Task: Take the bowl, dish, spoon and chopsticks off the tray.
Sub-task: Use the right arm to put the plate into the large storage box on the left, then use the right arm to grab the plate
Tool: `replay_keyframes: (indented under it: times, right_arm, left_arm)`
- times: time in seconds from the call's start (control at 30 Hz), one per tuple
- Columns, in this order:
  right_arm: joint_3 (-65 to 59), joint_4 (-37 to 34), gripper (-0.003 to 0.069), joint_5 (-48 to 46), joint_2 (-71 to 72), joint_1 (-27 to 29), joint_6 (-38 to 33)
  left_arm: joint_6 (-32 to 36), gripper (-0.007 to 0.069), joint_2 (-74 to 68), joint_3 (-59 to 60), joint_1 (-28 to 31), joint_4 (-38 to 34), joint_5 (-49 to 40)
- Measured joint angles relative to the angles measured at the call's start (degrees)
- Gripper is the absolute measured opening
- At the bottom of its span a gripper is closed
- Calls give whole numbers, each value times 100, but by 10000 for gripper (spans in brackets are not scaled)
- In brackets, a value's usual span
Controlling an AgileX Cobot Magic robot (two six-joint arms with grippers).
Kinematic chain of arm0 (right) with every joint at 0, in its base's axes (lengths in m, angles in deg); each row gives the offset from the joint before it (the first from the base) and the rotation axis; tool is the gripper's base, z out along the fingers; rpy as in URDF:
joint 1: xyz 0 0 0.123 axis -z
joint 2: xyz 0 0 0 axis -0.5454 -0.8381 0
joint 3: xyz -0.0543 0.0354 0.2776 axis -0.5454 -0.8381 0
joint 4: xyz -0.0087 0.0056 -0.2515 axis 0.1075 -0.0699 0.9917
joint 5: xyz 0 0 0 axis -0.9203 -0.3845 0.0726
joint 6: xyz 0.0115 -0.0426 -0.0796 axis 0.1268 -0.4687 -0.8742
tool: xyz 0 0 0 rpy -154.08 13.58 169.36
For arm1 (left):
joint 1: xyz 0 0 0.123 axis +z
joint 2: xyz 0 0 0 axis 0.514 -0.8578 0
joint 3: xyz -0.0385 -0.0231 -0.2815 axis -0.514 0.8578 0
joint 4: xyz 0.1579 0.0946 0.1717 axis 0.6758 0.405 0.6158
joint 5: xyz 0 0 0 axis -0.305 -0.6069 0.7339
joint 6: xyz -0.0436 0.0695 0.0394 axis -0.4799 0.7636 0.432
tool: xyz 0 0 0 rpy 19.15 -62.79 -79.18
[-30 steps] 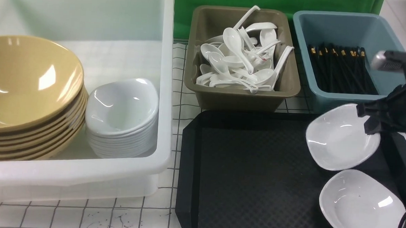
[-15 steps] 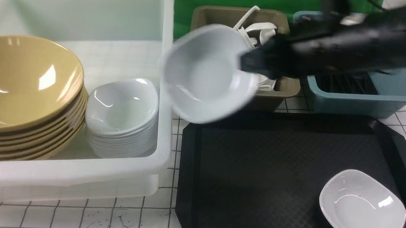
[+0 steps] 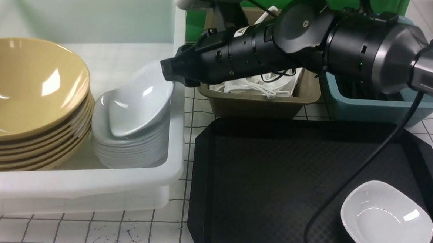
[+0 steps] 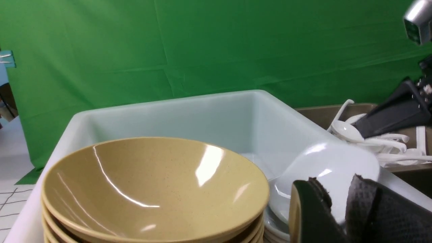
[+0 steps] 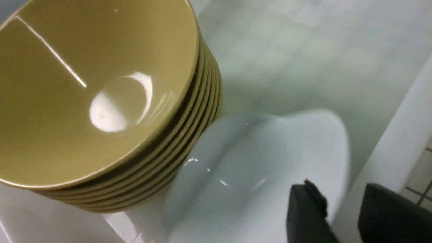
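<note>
The black tray (image 3: 273, 176) carries one white dish (image 3: 386, 221) at its near right corner. No bowl, spoon or chopsticks show on it. My right gripper (image 3: 168, 73) reaches over the white tub (image 3: 87, 188). Its jaws stand apart (image 5: 337, 194) beside the raised rim of a second white dish (image 3: 140, 99). That dish (image 5: 263, 175) lies tilted on the stack of white dishes, next to the stacked mustard-yellow bowls (image 3: 29, 89). My left gripper (image 4: 339, 184) does not show in the front view. Its jaws are nearly together with nothing between them, close to the tub.
An olive-brown tub (image 3: 254, 105) of white spoons and a blue tub (image 3: 376, 107) stand behind the tray. My right arm (image 3: 317, 41) stretches across both and hides most of the blue tub. A cable (image 3: 366, 162) hangs over the tray.
My right gripper lifted the far white dish off the tray and carried it left over the olive tub. The dish now lies tilted on the white stack with the jaws apart.
</note>
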State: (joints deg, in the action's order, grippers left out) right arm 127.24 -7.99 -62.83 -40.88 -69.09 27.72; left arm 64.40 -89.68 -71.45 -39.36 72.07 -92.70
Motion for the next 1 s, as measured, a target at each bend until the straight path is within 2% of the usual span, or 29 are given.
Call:
replay_keyframes:
  times: [0.07,0.17,0.2,0.27,0.33,0.37,0.47,0.57,0.63,0.9,1.0]
  right_arm:
    - [11,272,353,-270,154,56,-160]
    - [16,1085,385,-900,420,205,-54]
    - [16,1630,392,-1283,561,309,185]
    - [-116,3209,398,-2345,960,716,1135]
    - [-277,3694,399,-2733,1090,934,1284]
    - [-681,4170,400,-3297,1244,1348,1287]
    - [-1827,4496,401,-3736,1427,2163,1295]
    - [-2619,4536,401,-3476,1459,2597,1388]
    - [-3463,4536,401,-2981,1459,2940,1454]
    - [-3929,4248,399,-2478,1474,3018,1445]
    - [-3936,4156,365,-2407,1413,3018,1433]
  left_arm:
    - [0,121,0,0,0,0,-8]
    - [0,121,0,0,0,0,-14]
    - [0,121,0,0,0,0,-14]
    - [0,121,0,0,0,0,-20]
    - [0,121,0,0,0,0,-20]
    - [0,121,0,0,0,0,-20]
    - [0,121,0,0,0,0,-26]
    - [0,121,0,0,0,0,-18]
    - [0,121,0,0,0,0,-6]
    - [0,121,0,28,0,0,90]
    - [0,121,0,144,0,0,299]
